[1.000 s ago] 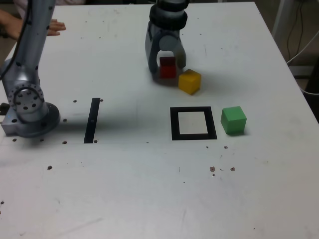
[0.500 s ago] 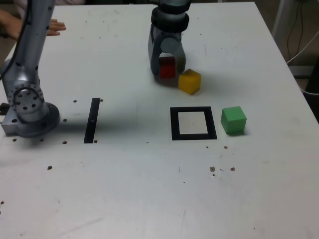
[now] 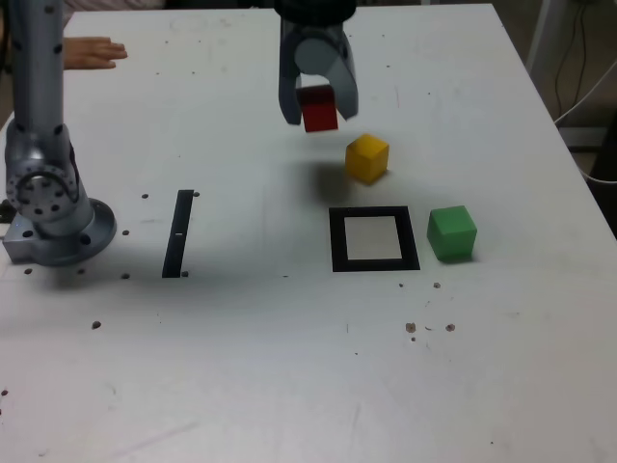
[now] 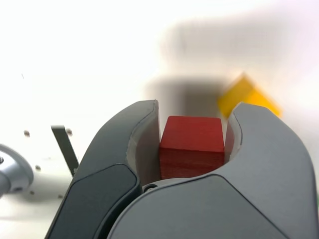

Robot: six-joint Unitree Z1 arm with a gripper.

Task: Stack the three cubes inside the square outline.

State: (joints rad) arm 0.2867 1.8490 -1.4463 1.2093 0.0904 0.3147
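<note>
Gripping a matte red cube (image 3: 319,108) airborne.

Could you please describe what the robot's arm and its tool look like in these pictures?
The arm is silver-grey metal with rounded joint housings, and one disc-shaped joint cover shows a ring of small bolts. The tool is dark grey, with two broad curved fingers lined with paler grey pads. A black cable runs along the arm, but no markings are visible on them.

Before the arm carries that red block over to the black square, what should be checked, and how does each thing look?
1. Red cube clamped between the gripper jaws: ok.
2. Cube clear of the table: ok.
3. Square outline with nothing inside it: ok.
4. Yellow cube and green cube outside the outline: ok.
5. Person's hand at the table's far edge, away from the cubes: ok.
</note>
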